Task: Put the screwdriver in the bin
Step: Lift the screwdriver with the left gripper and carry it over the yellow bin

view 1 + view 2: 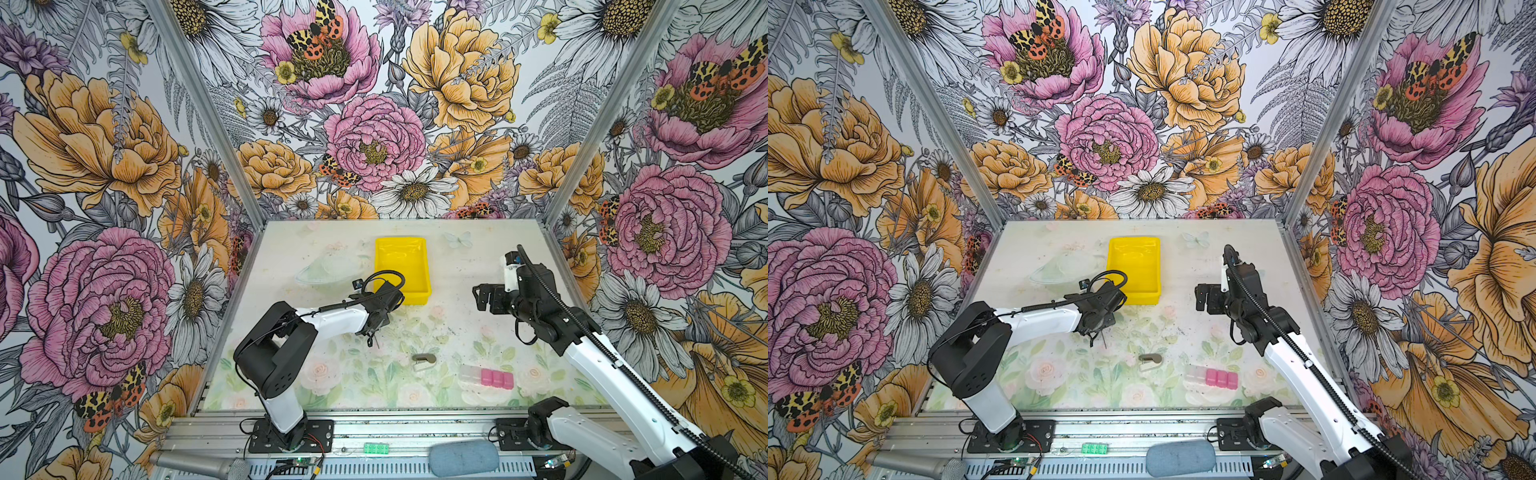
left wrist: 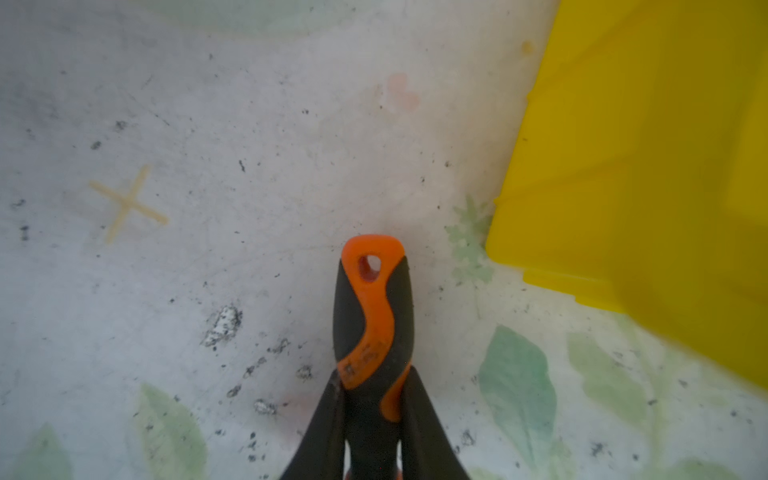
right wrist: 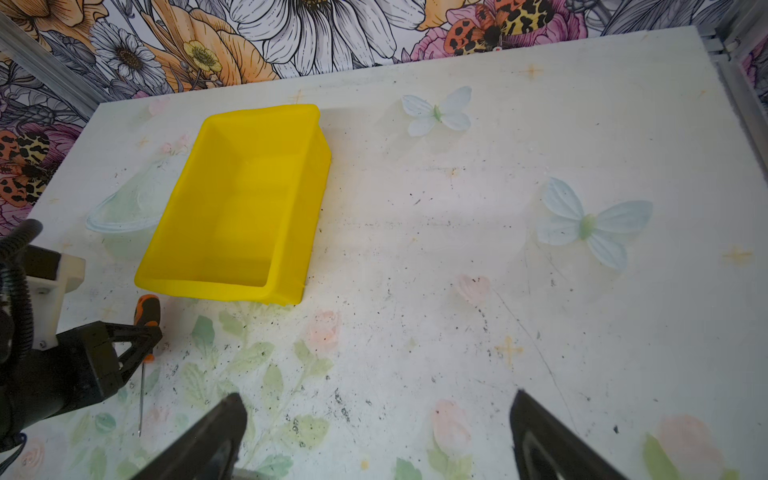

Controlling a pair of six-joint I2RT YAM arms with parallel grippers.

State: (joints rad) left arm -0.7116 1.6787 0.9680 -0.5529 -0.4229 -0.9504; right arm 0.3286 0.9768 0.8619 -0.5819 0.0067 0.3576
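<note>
Left pincer (image 2: 374, 386): you have it closed on the screwdriver (image 2: 374, 316), with one black finger pressed to each side of the orange-and-black handle.
Screwdriver position: it is outside the bin (image 3: 299, 216), just beside the bin's near corner on the left arm's side. In the right wrist view the handle end points toward the bin and the thin grey shaft points away from it.
Screwdriver height: you cannot tell from these views whether it rests on the bench (image 1: 457, 324) or is held just above it.
Bin: it sits upright on the bench, its glossy yellow inside facing up. In both top views the left arm's wrist covers its near corner.
Right pincer (image 3: 374, 432): yours is open, with the fingers spread wide over bare bench. It is on the far side of the bin from the screwdriver and well apart from the bin.
Metal clip (image 1: 424, 359): it lies on the bench well apart from the bin, toward the arm bases.
Pink and clear boxes (image 1: 486, 378): they stand in a row near the clip, farther from the bin than the clip is.
</note>
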